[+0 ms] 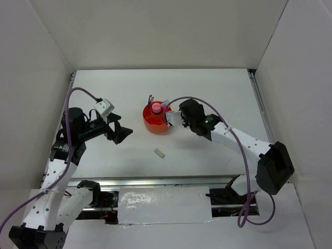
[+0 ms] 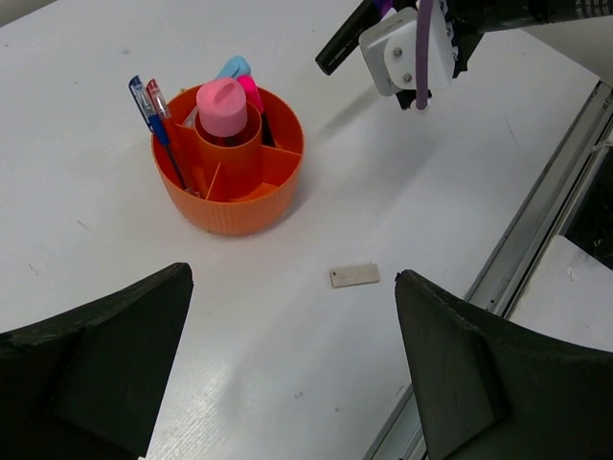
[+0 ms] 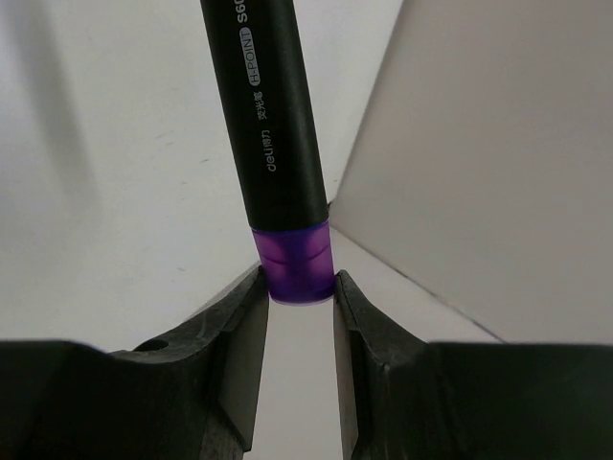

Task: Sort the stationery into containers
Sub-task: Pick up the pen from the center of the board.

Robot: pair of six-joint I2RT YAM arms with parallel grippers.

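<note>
The round orange organizer point(image 1: 155, 126) stands mid-table, and in the left wrist view point(image 2: 239, 216) it holds a pink cylinder point(image 2: 221, 103) in its central cup. A thin blue pen point(image 2: 144, 103), a red pen point(image 2: 161, 107), a light blue marker point(image 2: 233, 67) and a pink-black marker point(image 2: 255, 96) stand in its compartments. My right gripper point(image 3: 295, 283) is shut on the purple end of a purple-black marker point(image 3: 273, 144) and hovers just right of the organizer point(image 1: 170, 117). A grey-white eraser point(image 1: 160, 152) lies flat in front. My left gripper point(image 2: 292, 287) is open and empty, above the table short of the eraser point(image 2: 354, 276).
A metal rail point(image 2: 536, 240) runs along the table's near edge. White walls enclose the table on three sides. The right arm's cable point(image 1: 207, 101) arcs above the table behind the right gripper.
</note>
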